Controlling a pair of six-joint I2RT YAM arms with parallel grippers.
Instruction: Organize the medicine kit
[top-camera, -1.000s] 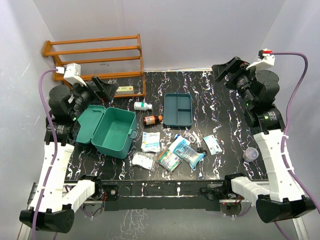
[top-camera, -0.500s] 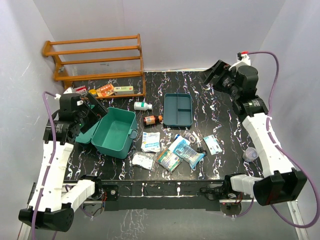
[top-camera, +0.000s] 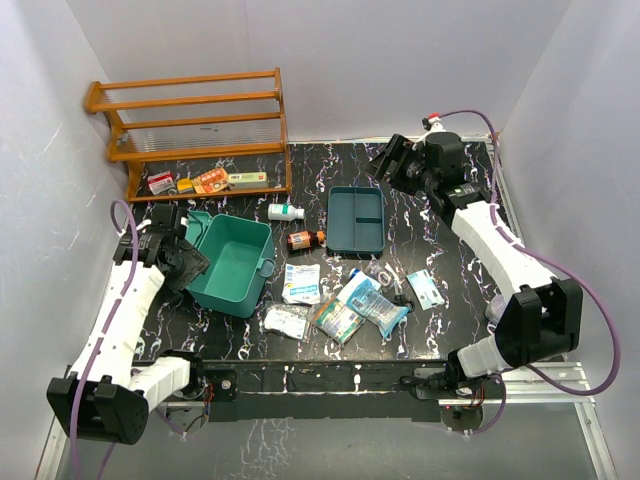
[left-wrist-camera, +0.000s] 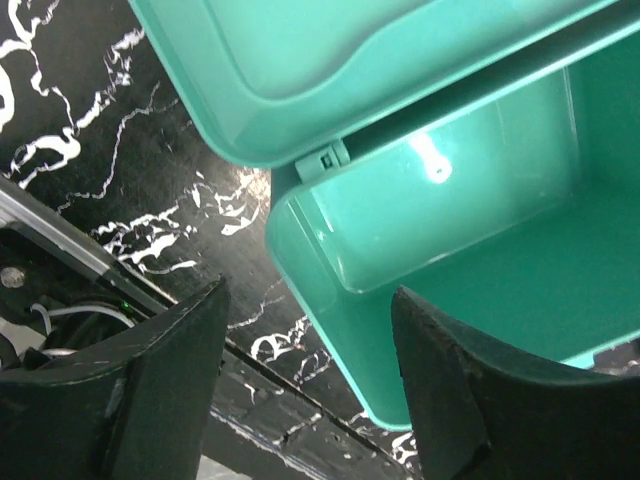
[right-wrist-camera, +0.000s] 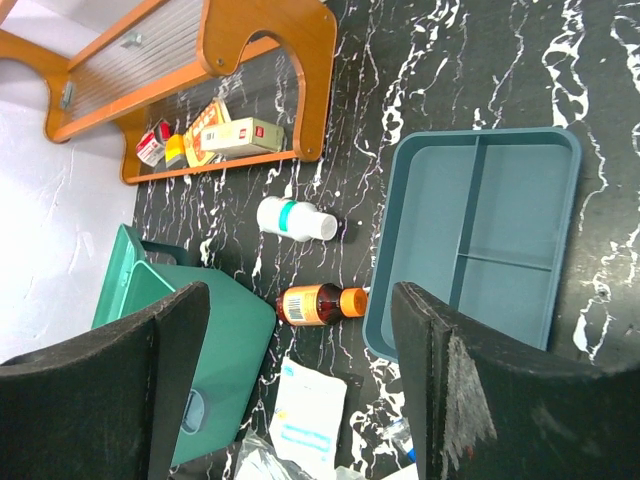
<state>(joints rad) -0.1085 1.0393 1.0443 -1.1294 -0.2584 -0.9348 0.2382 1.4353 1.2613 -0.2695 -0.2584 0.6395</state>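
Note:
The medicine kit (top-camera: 232, 265) is a teal-green case at the table's left, its lid (top-camera: 196, 224) thrown back and its inside bare. In the left wrist view the kit (left-wrist-camera: 470, 250) fills the frame, with the lid's hinge (left-wrist-camera: 325, 160) above. My left gripper (top-camera: 191, 267) hangs at the kit's left wall; it is open (left-wrist-camera: 310, 385), with the case's near corner showing between its fingers and nothing held. My right gripper (top-camera: 391, 160) is open in the air at the back right (right-wrist-camera: 300, 390), looking down at the table.
A dark teal divided tray (top-camera: 356, 218) lies mid-table. Between it and the kit lie a white bottle (top-camera: 286, 212) and an amber bottle (top-camera: 306, 240). Several sachets (top-camera: 345, 308) are scattered near the front. A wooden rack (top-camera: 190, 120) at the back left holds small boxes (top-camera: 205, 181).
My left arm has come down beside the kit's left wall and its jaws have narrowed. My right arm has swung left and down toward the table, its jaws slightly narrower.

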